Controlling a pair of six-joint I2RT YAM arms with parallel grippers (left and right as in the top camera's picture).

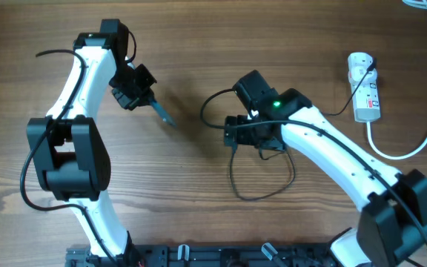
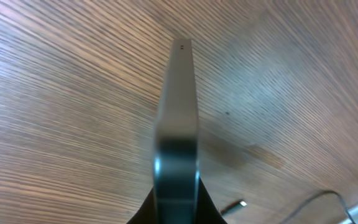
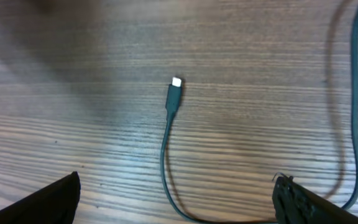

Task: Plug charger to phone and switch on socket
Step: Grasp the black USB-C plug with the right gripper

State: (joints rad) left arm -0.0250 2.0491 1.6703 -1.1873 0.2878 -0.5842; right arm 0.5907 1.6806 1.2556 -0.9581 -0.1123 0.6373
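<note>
Nearest the arm bases, the charger [image 1: 262, 194] lies in a loose loop on the table [image 1: 199, 44], to the right of the phone [image 1: 163, 113]. The right gripper [image 3: 176, 186] hangs over it, also right of the phone, jaws spread wide and holding nothing. Its wrist camera shows what the arm hides from above: the small plug tip lying flat on the wood between the two fingers, touching neither. Farther back, the left gripper [image 1: 150, 100] is clamped on the phone, which sticks out edge-on. From above the phone is only a thin sliver; the left wrist view shows its narrow side rising from the fingers, with the plug tip low at the right. Farthest away, well right of the phone, lies the socket [image 1: 365, 87] — the charger's thin cable runs up to it.
</note>
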